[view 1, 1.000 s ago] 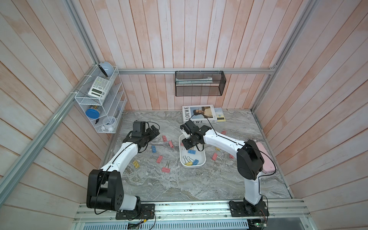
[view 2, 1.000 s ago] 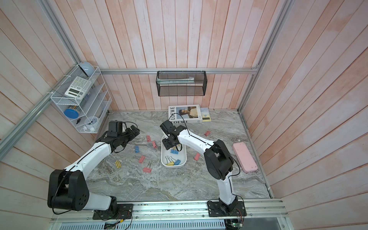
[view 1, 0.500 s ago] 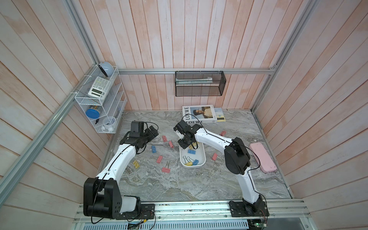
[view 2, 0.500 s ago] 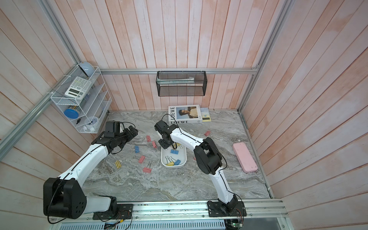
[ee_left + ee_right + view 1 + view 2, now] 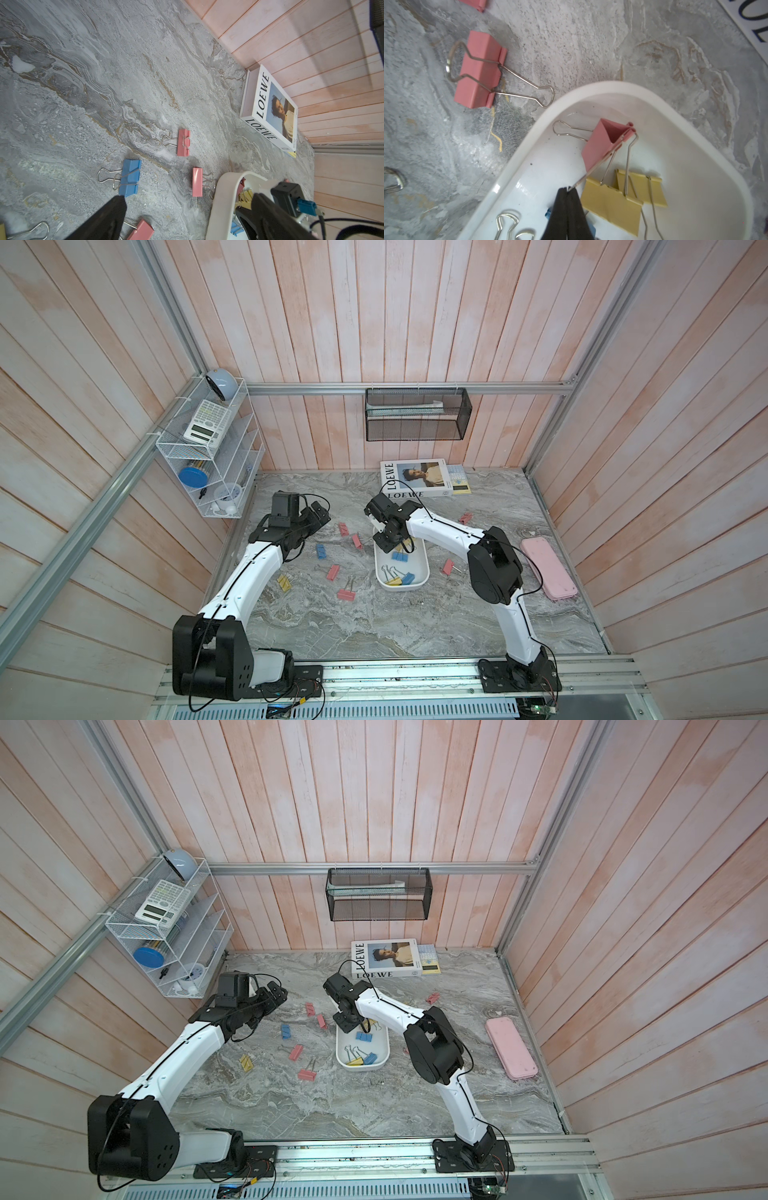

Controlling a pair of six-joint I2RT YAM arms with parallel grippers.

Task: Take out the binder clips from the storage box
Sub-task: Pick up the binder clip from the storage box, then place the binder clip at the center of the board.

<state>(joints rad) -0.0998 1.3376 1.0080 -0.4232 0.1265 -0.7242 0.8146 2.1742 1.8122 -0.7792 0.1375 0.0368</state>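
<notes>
the right claw pinches the thin, slippery wire handle of a light pink binder clip in the storage box, likely to swing.

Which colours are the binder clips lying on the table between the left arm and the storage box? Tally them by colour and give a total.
Pink clips: 4
Blue clip: 1
Yellow clip: 1
Total: 6
</notes>
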